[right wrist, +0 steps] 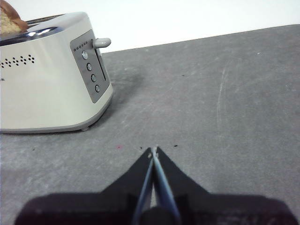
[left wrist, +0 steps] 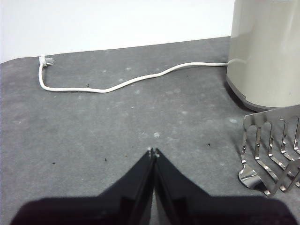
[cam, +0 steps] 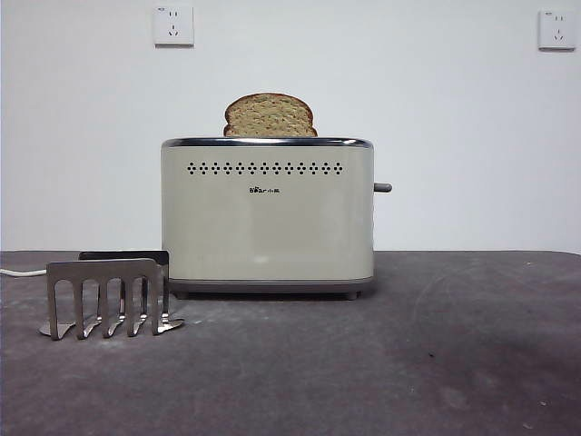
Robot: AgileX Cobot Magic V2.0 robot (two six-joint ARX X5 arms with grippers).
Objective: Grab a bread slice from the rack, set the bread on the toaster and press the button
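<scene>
bread [cam: 270, 116] is already in the toaster [cam: 268, 218], standing in a top slot with its domed half poking above the chrome rim. rack [cam: 107, 298] sits empty on the desk [cam: 408, 363] just beside the toaster's front corner, so pick and place look done.

step in hand, by my read: press the button [cam: 382, 187]. the lever sticks out of the toaster's narrow side and sits high in its slot in the right wrist view [right wrist: 101, 43], so it looks unpressed.

left gripper [left wrist: 153, 151] waits low over the desk near the rack, jaws clenched, holding nothing. right gripper [right wrist: 153, 150] likewise clenched and empty, facing the lever side but well apart from it.

next move likely falls to the right arm: rise above the lever, come in over it, push straight down. closed jaws suit that. risk: slipping off the stubby knob or shoving the toaster sideways.
</scene>
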